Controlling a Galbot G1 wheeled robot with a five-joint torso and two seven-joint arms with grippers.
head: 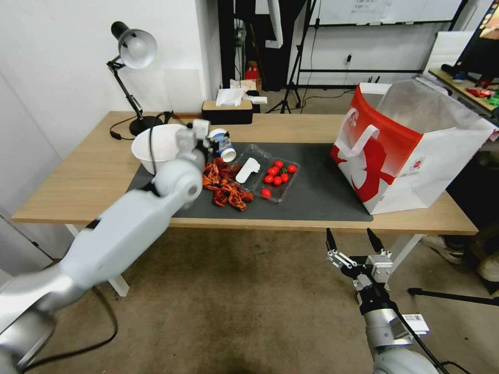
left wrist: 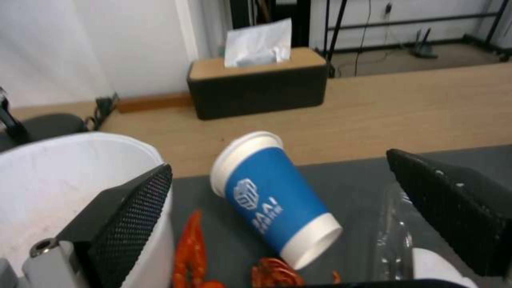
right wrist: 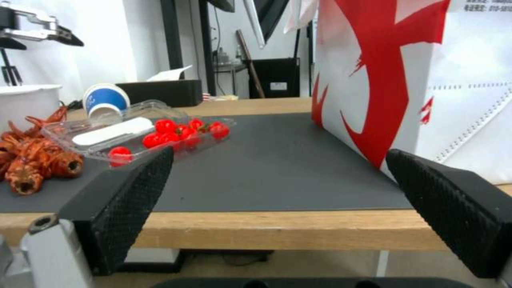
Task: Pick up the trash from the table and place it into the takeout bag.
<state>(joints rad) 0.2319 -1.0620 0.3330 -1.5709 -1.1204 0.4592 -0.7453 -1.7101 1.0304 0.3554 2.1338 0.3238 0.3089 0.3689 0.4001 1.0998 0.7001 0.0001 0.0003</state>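
Left claw [left wrist: 277, 208]: spread wide, hovering over the tipped blue-and-white paper cup [left wrist: 272, 196]
Cup: on its side on the dark mat [head: 312, 192], just beside the white bowl [head: 156, 148]
Right claw [head: 353, 244]: open, above the surface [head: 88, 176] level
Takeout bag [head: 405, 150]: upright on the mat's right end

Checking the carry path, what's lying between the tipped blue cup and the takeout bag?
In the head view, the clear tray of cherry tomatoes, then bare grey mat, separate the blue cup from the takeout bag.

Desk lamp [head: 134, 49], tissue box [left wrist: 257, 86], crayfish shells [head: 224, 188] nr white bowl [head: 156, 147].
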